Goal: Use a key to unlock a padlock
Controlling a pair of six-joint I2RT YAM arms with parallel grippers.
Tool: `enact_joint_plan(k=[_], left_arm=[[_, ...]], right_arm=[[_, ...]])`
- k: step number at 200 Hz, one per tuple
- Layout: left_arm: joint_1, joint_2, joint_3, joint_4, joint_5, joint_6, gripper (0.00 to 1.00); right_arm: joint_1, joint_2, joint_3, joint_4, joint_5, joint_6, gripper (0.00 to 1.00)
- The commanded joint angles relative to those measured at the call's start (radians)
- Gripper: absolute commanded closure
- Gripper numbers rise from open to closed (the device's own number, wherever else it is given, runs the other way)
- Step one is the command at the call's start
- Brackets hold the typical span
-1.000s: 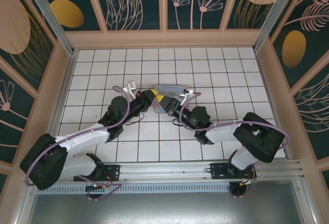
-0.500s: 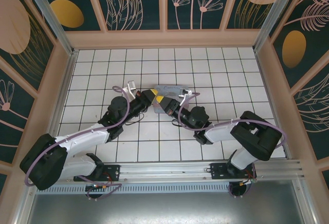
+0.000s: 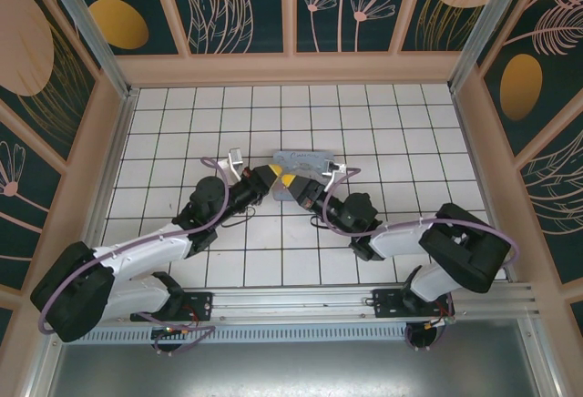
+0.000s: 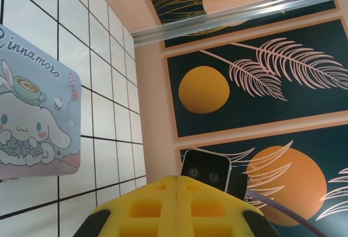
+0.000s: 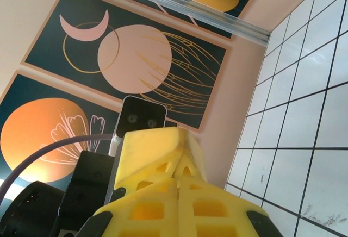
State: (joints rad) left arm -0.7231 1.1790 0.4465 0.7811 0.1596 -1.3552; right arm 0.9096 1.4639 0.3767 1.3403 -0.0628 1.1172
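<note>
- My left fingers (image 4: 147,211): pressed shut, yellow pads together.
- My right fingers (image 5: 147,212): likewise shut, tip to tip with the left.
- Padlock, key: I cannot make them out; probably hidden at those tips, beside the pale blue tin (image 3: 305,157).
- Method: align key squarely with keyhole, seat fully, then turn.
- Table (image 3: 182,115): white tiles, dark grid. Walls (image 3: 228,5): painted leaves, discs.

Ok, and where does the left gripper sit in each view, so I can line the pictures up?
top external: left gripper mid-floor, tip to tip with the right gripper, by the cartoon tin.
left wrist: left gripper bottom centre, yellow jaws shut.
right wrist: left gripper lower centre, a yellow wedge under its camera.
Shared landmark: white tiled floor.
</note>
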Motion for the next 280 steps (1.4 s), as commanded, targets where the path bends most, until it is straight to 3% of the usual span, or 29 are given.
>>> enact_joint_plan(k=[1,11,33,46,59,102,137,167,229,280], left_arm=[[0.02,-0.016,-0.007,-0.012,-0.062,0.017,0.98],[0.021,-0.017,-0.002,-0.017,-0.06,0.018,0.85],[0.021,-0.032,0.006,-0.067,-0.067,0.033,0.29],[0.021,-0.056,0.01,-0.119,-0.079,0.057,0.12],[0.022,-0.092,0.012,-0.192,-0.096,0.094,0.02],[0.021,-0.125,0.036,-0.449,-0.063,0.31,0.01],[0.02,-0.006,0.038,-0.476,0.062,0.48,0.02],[0.016,0.072,0.029,-0.445,0.06,0.576,0.01],[-0.03,0.22,0.037,-0.29,0.058,0.705,0.04],[-0.11,0.368,0.09,-0.214,0.001,0.762,0.13]], right_arm=[[-0.026,-0.05,-0.001,0.006,0.026,-0.01,1.0],[-0.026,-0.056,-0.001,-0.005,0.021,-0.012,1.0],[-0.029,-0.079,-0.016,-0.036,0.023,-0.017,1.0],[-0.034,-0.103,-0.036,-0.057,0.024,-0.017,1.0],[-0.045,-0.14,-0.06,-0.091,0.024,-0.019,1.0],[-0.104,-0.335,-0.092,-0.39,0.023,-0.077,1.0],[-0.202,-0.466,-0.076,-0.649,0.02,-0.146,1.0],[-0.283,-0.469,-0.02,-0.755,-0.046,-0.214,1.0],[-0.349,-0.249,0.099,-0.701,-0.189,-0.224,1.0],[-0.357,-0.132,0.117,-0.598,-0.224,-0.191,1.0]])
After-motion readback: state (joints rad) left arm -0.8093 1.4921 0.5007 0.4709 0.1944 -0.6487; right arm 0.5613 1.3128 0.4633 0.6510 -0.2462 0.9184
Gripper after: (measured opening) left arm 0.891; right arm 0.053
